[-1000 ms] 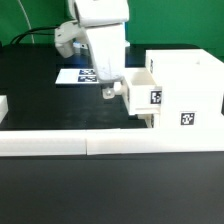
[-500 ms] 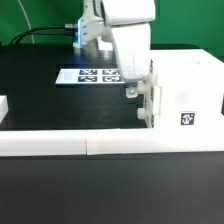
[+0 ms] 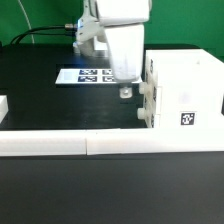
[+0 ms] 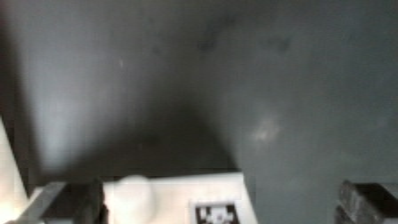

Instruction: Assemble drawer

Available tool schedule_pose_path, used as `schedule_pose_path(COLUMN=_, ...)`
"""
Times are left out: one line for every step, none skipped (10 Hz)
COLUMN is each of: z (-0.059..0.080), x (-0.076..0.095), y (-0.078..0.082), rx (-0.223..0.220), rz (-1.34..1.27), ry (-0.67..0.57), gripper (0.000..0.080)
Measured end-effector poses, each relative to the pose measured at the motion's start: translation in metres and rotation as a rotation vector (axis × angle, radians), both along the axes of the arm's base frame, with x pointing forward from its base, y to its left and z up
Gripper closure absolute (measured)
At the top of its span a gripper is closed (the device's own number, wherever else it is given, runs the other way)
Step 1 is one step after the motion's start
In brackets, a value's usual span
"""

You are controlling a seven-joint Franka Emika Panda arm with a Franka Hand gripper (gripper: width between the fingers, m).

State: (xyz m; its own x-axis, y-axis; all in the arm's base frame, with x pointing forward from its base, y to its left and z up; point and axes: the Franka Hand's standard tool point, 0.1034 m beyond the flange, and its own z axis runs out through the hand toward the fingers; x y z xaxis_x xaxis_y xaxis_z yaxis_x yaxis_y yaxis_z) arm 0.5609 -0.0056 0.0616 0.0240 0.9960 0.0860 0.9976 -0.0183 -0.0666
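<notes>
Drawer [image 3: 178, 95] beside, jaws [image 3: 125, 91] apart, empty

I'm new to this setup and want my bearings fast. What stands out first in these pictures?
The big white arm with its tool hangs over the black table, just beside the white drawer box on the exterior view's right. Two knobs stick out of the box's front, close to the tool. Behind the arm lies the flat marker board, and a long low white wall runs along the near edge.
</notes>
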Motion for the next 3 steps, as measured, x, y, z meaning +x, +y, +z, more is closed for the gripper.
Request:
schedule_pose_path(z=-0.0006, x=-0.0017, y=-0.0129, rx=-0.006, rz=-0.031, ry=-0.015, gripper=0.0151)
schedule_pose_path(z=-0.001, x=-0.0033, y=-0.0159, rx=-0.008, rz=-0.05, ry=-0.024, gripper=0.0151)
schedule_pose_path(z=-0.0015, x=-0.0038, y=-0.0153, rx=-0.007, rz=-0.049, ry=-0.021, gripper=0.0151)
